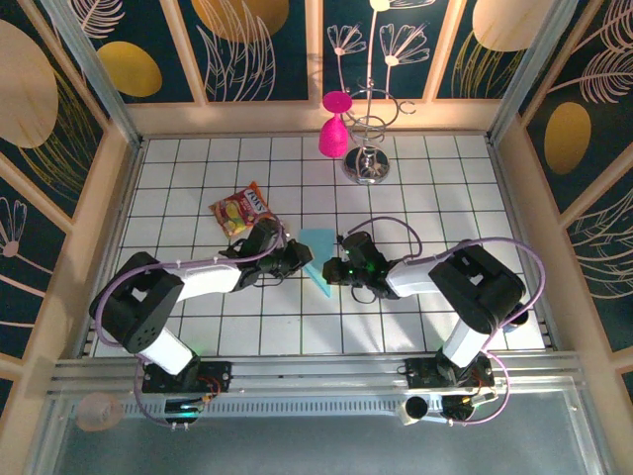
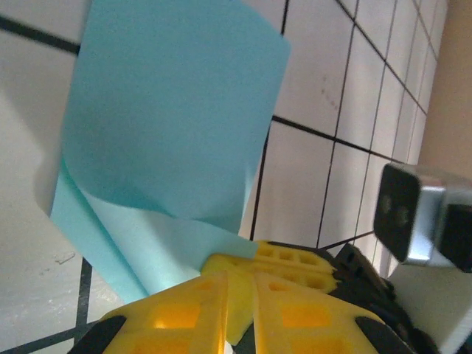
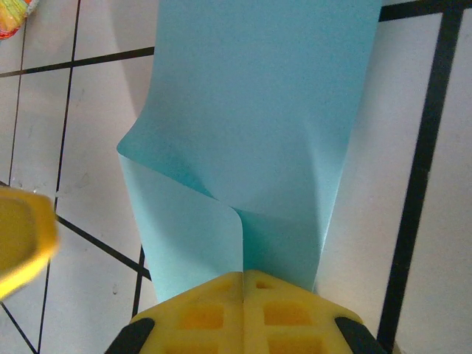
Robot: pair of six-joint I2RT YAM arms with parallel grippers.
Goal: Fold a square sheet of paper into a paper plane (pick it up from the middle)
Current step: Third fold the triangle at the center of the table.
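Pinched mid-table betw. both arms: square sheet of paper, light blue, curled over w/ a loose fold, not flat. On the left, left gripper, part open near the sheet's edge; on left wrist cam, yellow fingers slightly apart just below the paper. Gripped from the right w/ right gripper, closed on the sheet, fingers meeting at a bent corner. Lay just beyond the left gripper on white tiles: snack packet, red & yellow.
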